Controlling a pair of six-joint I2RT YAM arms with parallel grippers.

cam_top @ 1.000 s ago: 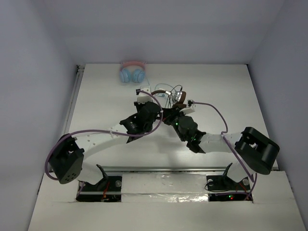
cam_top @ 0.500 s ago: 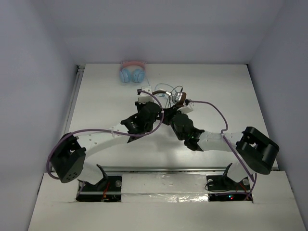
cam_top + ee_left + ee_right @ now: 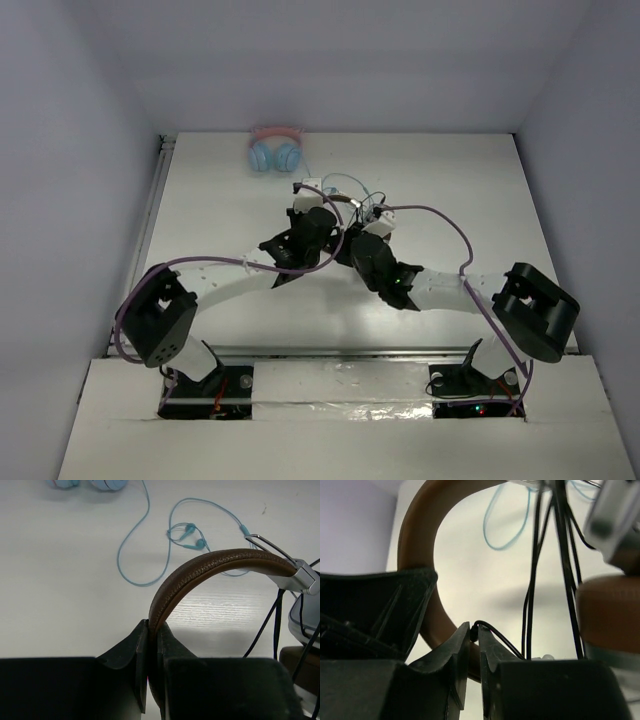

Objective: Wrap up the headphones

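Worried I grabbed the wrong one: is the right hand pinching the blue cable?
No, the right hand is shut on the thin dark cable; the blue cable lies on the table beyond.

Pinching the headphones (image 3: 368,210) mid-table: left gripper (image 3: 153,630) on the band (image 3: 210,565), right gripper (image 3: 474,632) just right, on the cable (image 3: 530,580). Lying behind, at the table's (image 3: 220,200) far edge, the other headphones (image 3: 273,152).

The headphones (image 3: 210,562) have a brown band, silver metal and a black cable (image 3: 529,605). The counter (image 3: 60,595) is white.
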